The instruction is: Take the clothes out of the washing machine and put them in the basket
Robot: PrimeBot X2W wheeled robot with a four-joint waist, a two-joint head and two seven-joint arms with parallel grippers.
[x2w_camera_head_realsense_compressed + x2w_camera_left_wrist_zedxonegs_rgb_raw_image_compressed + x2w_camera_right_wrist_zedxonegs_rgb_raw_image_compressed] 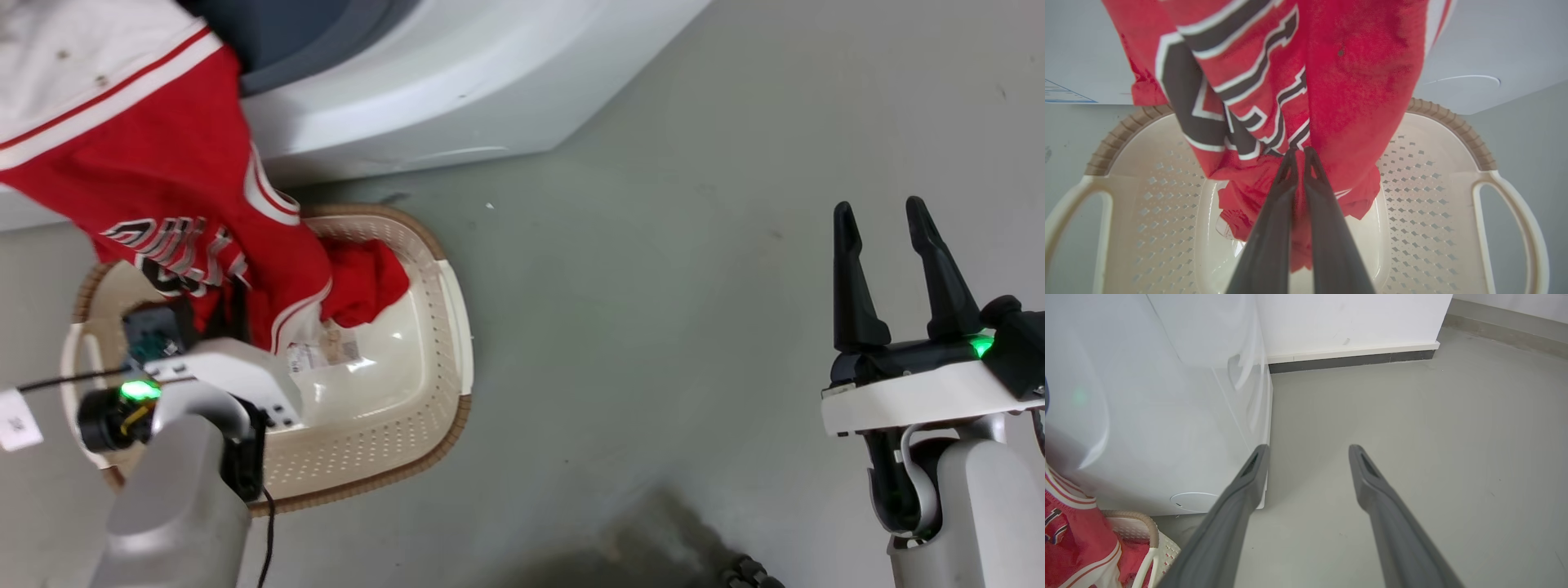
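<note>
The clothes (163,180), red with white trim, drape from the frame's upper left down into the basket (455,318) at lower left. There the left gripper (1299,153) pinches a fold. The right gripper (890,245) stands spread and empty at lower right.

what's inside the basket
Red clothes hang into the basket, pinched by the left gripper, and a paper label shows on its bottom. What lies under the fabric is covered.

Possibly "BULLS" lettering on red garment (163,171)
</note>
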